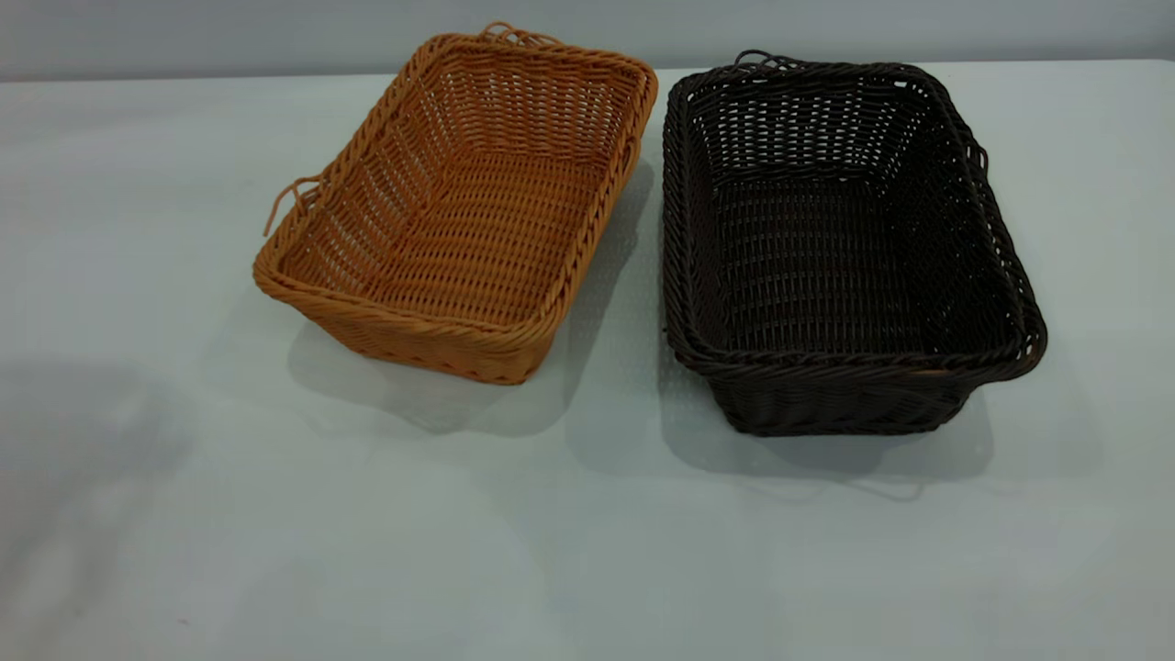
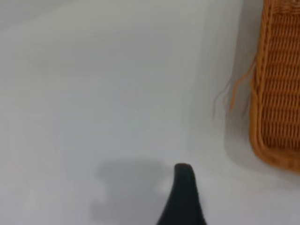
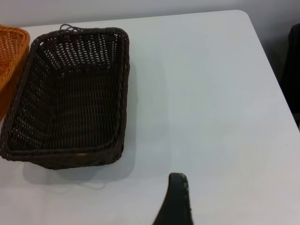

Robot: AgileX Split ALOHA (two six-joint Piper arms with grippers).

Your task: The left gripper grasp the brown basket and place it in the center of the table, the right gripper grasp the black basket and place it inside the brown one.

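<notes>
The brown basket [image 1: 459,202] stands empty on the table [image 1: 587,551], left of the middle and turned at a slight angle. The black basket [image 1: 844,248] stands empty close beside it on the right, and the two do not touch. Neither gripper shows in the exterior view. In the left wrist view only a dark part of the left gripper [image 2: 183,197] shows above bare table, apart from the brown basket's end [image 2: 279,84]. In the right wrist view a dark part of the right gripper [image 3: 176,201] shows over bare table, nearer than the black basket [image 3: 70,93] and off to its side.
Loose strand loops [image 1: 289,195] stick out from the brown basket's left corner. The table's right edge and rounded corner [image 3: 262,51] show in the right wrist view, with a dark object [image 3: 294,65] beyond them. Bare tabletop lies in front of both baskets.
</notes>
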